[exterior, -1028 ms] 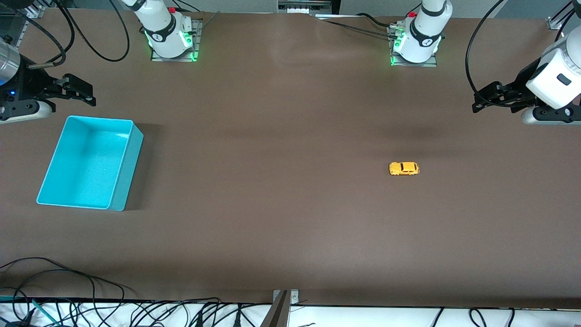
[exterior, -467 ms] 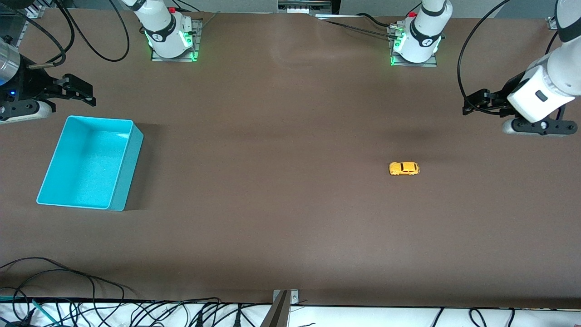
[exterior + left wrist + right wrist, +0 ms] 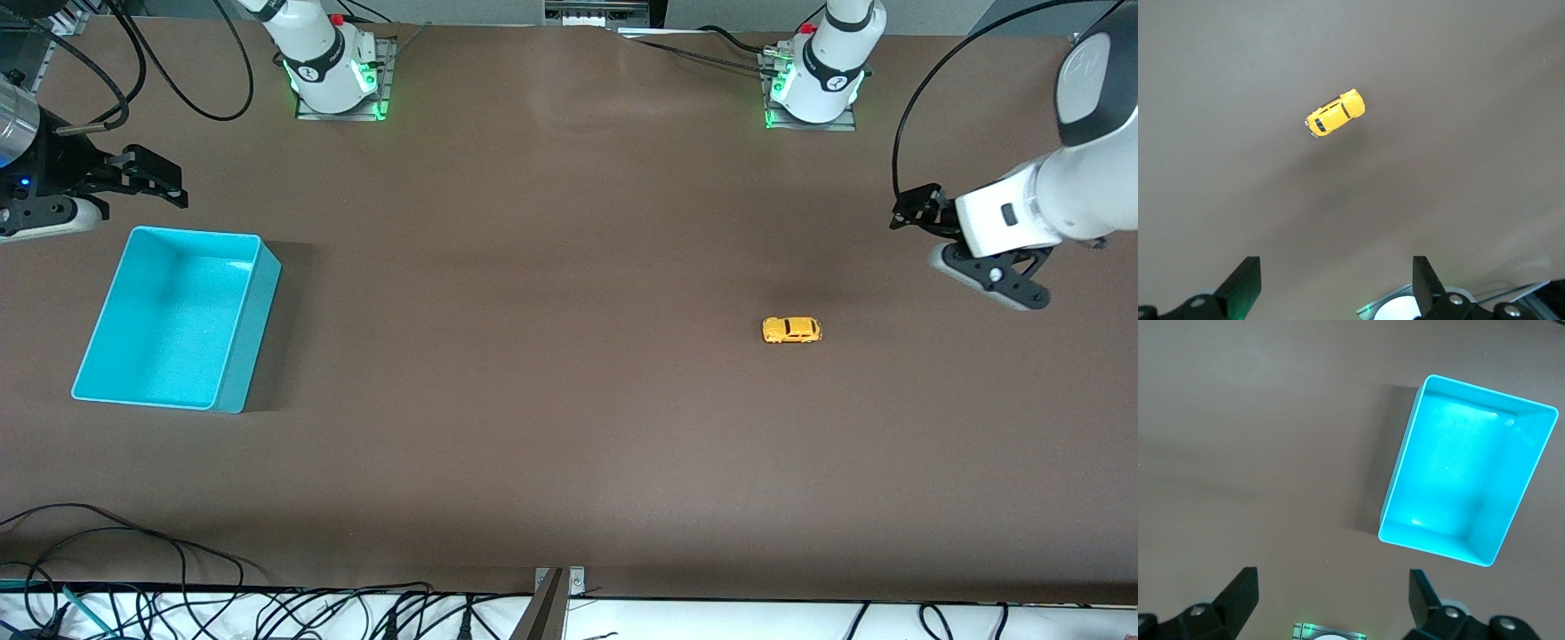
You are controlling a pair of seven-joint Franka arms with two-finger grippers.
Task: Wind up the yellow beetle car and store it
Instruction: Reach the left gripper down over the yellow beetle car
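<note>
The yellow beetle car (image 3: 791,330) (image 3: 1335,113) stood on its wheels on the brown table (image 3: 551,400), well apart from the turquoise bin (image 3: 175,317) (image 3: 1468,490) at the right arm's end. The left claw (image 3: 916,212) (image 3: 1336,283) hung released near the car; the right claw (image 3: 151,178) (image 3: 1333,599), also released, waited beside the bin.

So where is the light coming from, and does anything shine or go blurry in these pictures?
Front view: the bin throws a soft shadow toward the left arm's end, and green lamps glow at the arm bases. Right wrist view: a bright patch of glare lies on the bin's floor. Left wrist view: the car is sharp with a faint shadow beside it; the left gripper's fingertips look soft.
</note>
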